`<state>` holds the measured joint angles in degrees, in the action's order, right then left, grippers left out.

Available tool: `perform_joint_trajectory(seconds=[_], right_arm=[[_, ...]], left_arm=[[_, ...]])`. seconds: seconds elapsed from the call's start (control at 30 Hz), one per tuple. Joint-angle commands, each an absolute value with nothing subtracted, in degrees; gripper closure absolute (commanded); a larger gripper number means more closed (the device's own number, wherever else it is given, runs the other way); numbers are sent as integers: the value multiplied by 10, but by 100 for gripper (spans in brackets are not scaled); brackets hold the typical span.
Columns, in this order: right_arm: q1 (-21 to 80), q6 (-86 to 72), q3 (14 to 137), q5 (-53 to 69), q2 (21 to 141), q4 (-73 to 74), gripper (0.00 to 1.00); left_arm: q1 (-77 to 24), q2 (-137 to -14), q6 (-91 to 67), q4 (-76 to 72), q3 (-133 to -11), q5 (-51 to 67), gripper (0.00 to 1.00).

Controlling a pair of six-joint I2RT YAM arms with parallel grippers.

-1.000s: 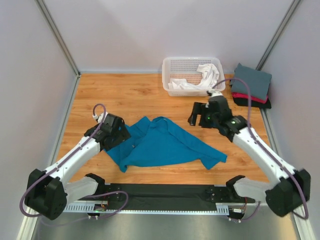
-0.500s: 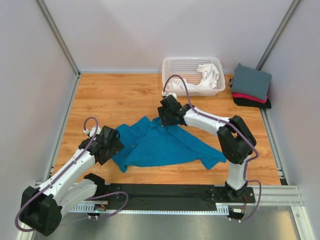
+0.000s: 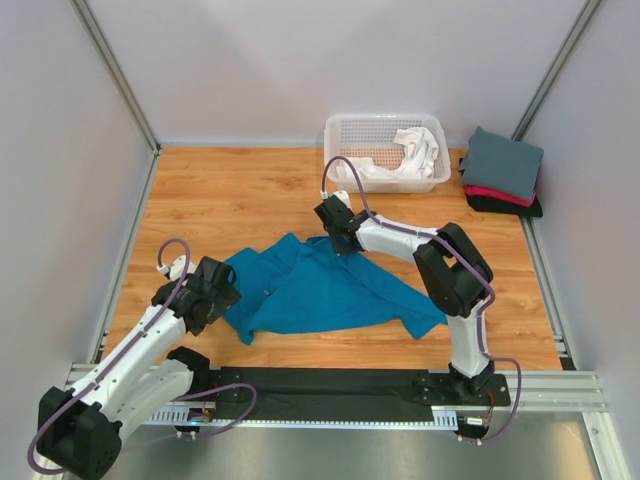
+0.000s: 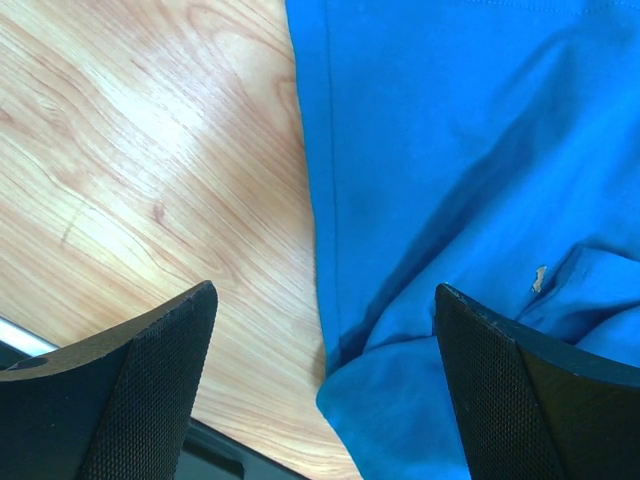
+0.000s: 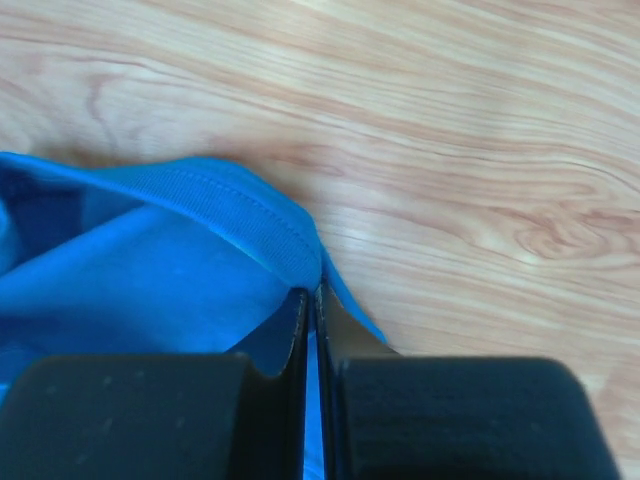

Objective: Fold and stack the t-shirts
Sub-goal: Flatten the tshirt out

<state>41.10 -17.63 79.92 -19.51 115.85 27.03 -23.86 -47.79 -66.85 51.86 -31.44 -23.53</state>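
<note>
A teal-blue t-shirt [image 3: 320,290] lies crumpled and spread on the wooden table. My right gripper [image 3: 336,238] is shut on its ribbed collar [image 5: 255,215] at the shirt's far edge, a thin strip of blue cloth between the closed fingers [image 5: 400,410]. My left gripper [image 3: 222,297] hangs open over the shirt's near-left corner [image 4: 400,400], its two fingers [image 4: 140,390] wide apart with one over wood and one over cloth. A folded stack of slate-grey [image 3: 503,160], red-pink [image 3: 500,194] and black t-shirts sits at the far right. A white t-shirt [image 3: 405,160] lies in the basket.
A white plastic lattice basket [image 3: 340,130] stands at the back of the table. Grey walls enclose the table on three sides. A black rail [image 3: 330,385] with the arm bases runs along the near edge. Bare wood [image 3: 230,195] lies to the far left.
My right arm swung left from near the basket down to the shirt's collar and shut on it. My left gripper slid toward the near-left corner of the shirt, staying open.
</note>
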Motion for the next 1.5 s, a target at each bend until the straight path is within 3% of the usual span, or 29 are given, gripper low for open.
perform_joint_trajectory(seconds=[0.0,0.23,0.57,0.8,1.03,1.47], right_arm=[[400,-168,791,-270,1104,280,100],[300,-197,712,-169,950,315,99],[221,-191,614,-104,852,330,100],[192,-214,585,-165,820,424,100],[135,-239,529,-148,717,443,100],[123,-236,515,-110,712,415,100]], left_arm=[[-234,-475,-679,524,-319,-257,4],[-215,-519,-664,496,-328,-258,4],[-200,-589,-619,440,-359,-251,4],[-173,-645,-609,411,-374,-236,2],[-156,-692,-598,357,-376,-217,2],[-156,-814,-586,256,-402,-200,14]])
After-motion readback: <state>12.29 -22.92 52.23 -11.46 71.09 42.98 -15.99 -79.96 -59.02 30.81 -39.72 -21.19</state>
